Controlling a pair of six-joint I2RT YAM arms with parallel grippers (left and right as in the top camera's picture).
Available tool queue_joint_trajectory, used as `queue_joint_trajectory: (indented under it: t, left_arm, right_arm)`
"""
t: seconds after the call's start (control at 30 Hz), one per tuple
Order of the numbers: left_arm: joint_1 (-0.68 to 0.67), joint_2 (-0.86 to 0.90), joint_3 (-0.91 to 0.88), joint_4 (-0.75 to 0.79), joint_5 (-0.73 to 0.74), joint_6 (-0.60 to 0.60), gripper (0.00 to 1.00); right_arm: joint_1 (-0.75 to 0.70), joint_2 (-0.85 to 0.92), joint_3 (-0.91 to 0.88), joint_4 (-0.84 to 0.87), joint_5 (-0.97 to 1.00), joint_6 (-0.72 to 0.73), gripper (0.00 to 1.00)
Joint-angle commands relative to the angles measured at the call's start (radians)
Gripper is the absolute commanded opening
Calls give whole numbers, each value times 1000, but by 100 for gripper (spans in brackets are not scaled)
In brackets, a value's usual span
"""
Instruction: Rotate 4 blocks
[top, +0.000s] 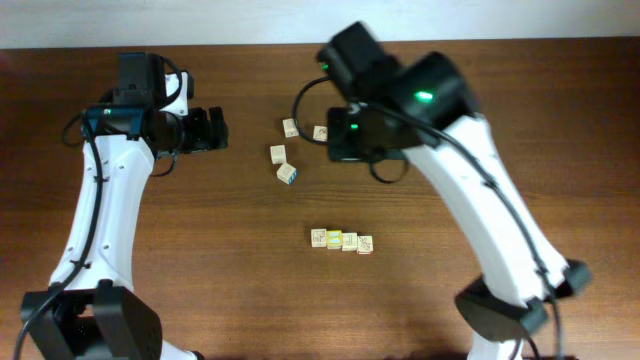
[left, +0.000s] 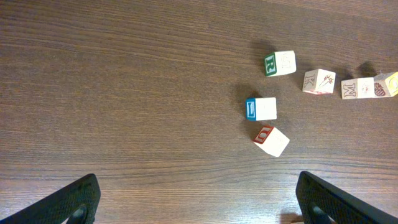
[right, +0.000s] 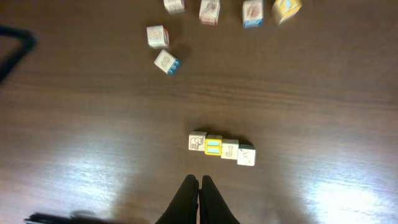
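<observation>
Counting blocks: ten in the right wrist view, in three groups.
Row (right: 222, 149): four blocks, side by side and touching.
Far line (right: 209, 9): four blocks with gaps between them, at the top edge of that view.
Pair (right: 157, 35): two blocks, near each other but apart, between the far line and the row.
Overhead count: eight show; the right arm hides the rest of the far line.
Claws: two.
Row axis: its length runs left to right across the tabletop (top: 200, 250), and the right end lies slightly nearer the arm bases.
Row faces: printed faces point up, and the second block from the left has a yellow frame.
Pair facing: one block sits skewed to the wood grain with a blue side showing; the other shows a blue side in the left wrist view.
Row place: mid-tabletop, well apart from the other six.
Left claw (left: 199, 208): spread fully wide and holding nothing, with the far line and pair ahead of it.
Right claw (right: 198, 183): fingers pressed together and gripping nothing, tips aimed at the row and well above it.
</observation>
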Motion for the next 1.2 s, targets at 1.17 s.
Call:
queue_joint_trajectory:
  t: [1.17]
  left_arm:
    - [0, 5, 19, -1, 10, -2, 99]
  right_arm:
    - [-40, -129, -1390, 825, -214, -43, 4]
